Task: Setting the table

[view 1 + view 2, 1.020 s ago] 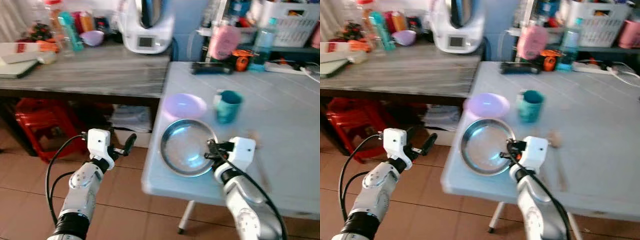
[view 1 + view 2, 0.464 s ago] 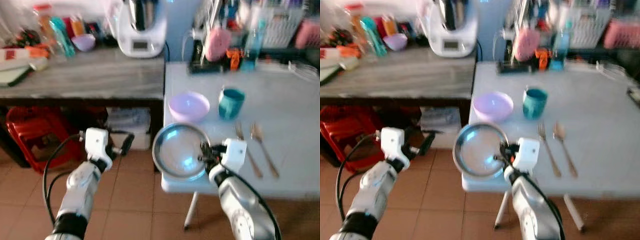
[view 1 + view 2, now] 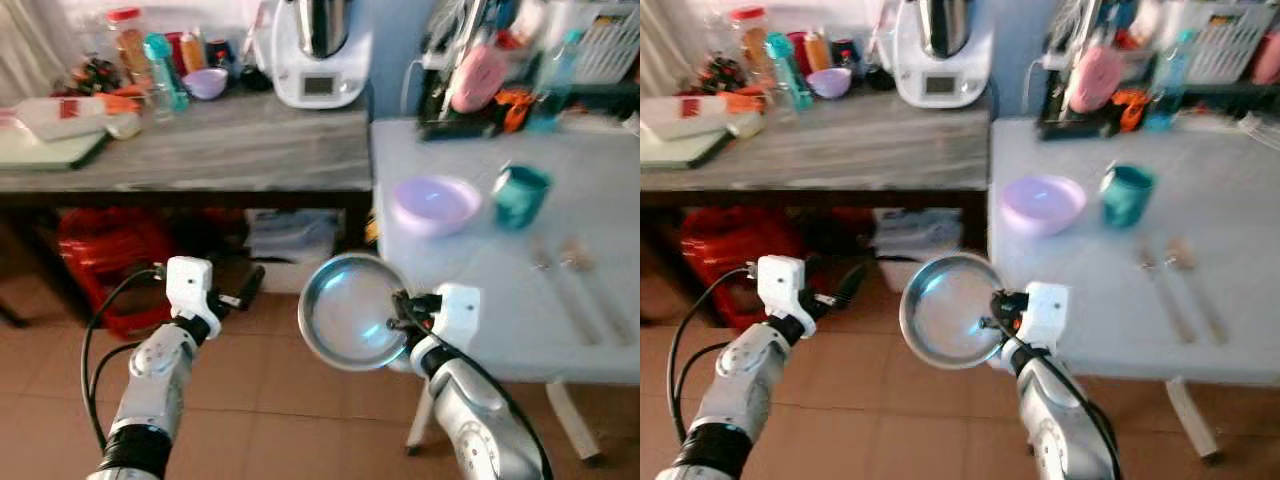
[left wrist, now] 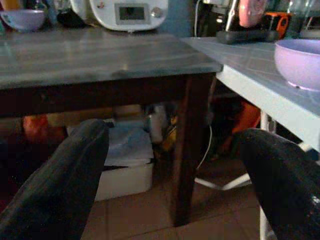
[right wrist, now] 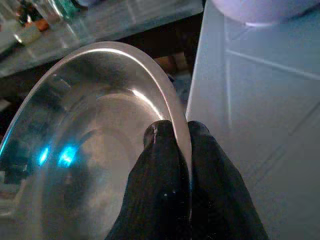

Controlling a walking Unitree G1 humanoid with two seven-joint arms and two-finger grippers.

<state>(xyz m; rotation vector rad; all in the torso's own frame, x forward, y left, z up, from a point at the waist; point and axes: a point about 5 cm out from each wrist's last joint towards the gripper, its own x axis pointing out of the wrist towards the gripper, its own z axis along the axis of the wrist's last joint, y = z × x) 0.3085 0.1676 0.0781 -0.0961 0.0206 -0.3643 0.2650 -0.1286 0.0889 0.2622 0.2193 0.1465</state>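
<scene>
Steel plate (image 3: 348,312) is pinched by its rim in the right gripper (image 3: 402,310), fingers (image 5: 160,150) clamped tight with one inside the rim and one outside. Using the white table (image 3: 600,200) as the landmark: the plate hangs in the air off the table's near left corner, mostly over the tiled floor (image 3: 260,400), not resting on the top at all.

On the table, a lilac bowl (image 3: 435,203) sits near the left edge, with a teal cup (image 3: 520,195) just beside it on the far side from that edge. A fork (image 3: 1160,285) and spoon (image 3: 1195,280) lie side by side further along, pretty blurry.

Left gripper (image 3: 243,290) hangs out to the left of the table, in front of the grey counter (image 3: 200,150) that butts up against it. Its fingers (image 4: 60,185) are spread wide apart with nothing between them.
</scene>
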